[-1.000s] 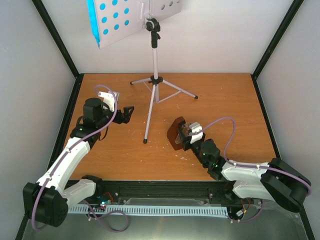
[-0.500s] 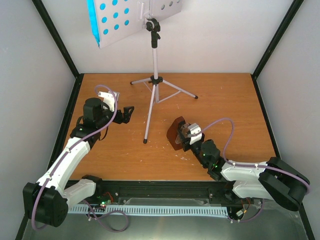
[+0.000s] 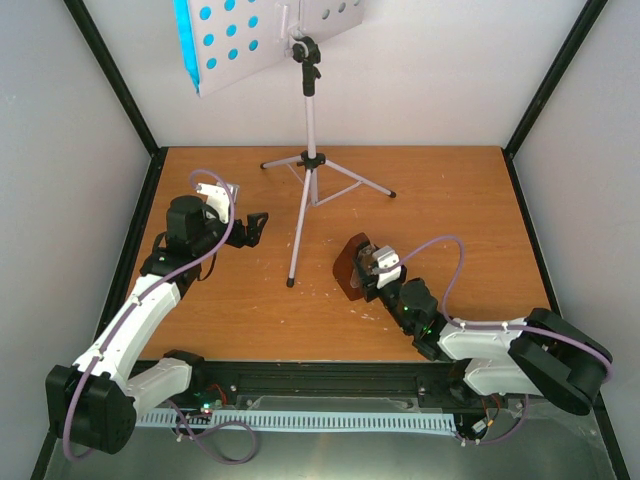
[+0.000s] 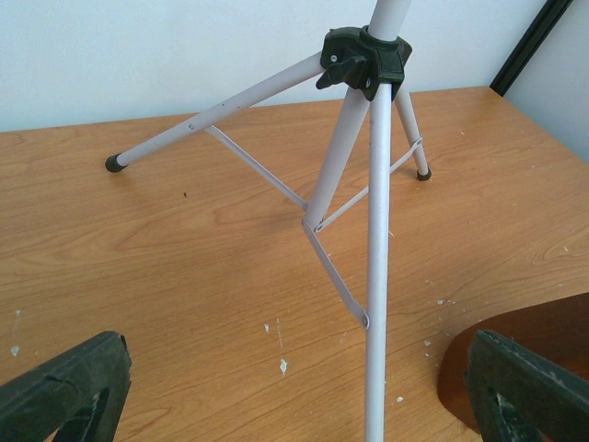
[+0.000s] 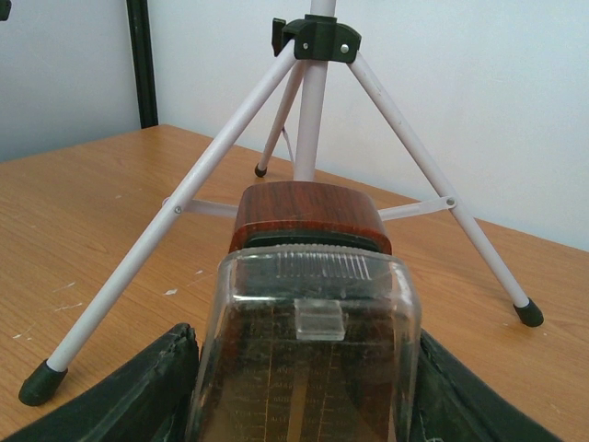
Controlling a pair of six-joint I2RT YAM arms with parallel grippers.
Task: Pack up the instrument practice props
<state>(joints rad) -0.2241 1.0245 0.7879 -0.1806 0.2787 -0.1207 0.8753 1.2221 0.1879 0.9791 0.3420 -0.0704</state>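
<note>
The right gripper (image 5: 304, 405) pinches the brown metronome (image 3: 347, 268) across its clear cover (image 5: 308, 304), low over the surface (image 3: 450, 190) just toward 4 o'clock of its centre; we cannot tell whether the metronome's base touches the wood. The white music stand (image 3: 311, 105) is upright at 12 o'clock, its hole-punched desk (image 3: 240, 45) high against the far wall with the blue sheet (image 3: 183, 35) at its left edge, and one long leg (image 4: 375, 276) reaching down toward 7 o'clock. The left gripper (image 3: 256, 226) hangs at 9 o'clock with its jaws spread wide and nothing between them, facing that leg. We judge the packing barely begun, and the hazards lie close together. The cover is smooth plastic, so the metronome could slide out of the pinch or the cover could pop free if the hold is light. The stand is top-heavy on thin legs. A sweep of the right arm toward 12 o'clock, or the left gripper closing on one leg alone, could tip it and spill the sheets.
</note>
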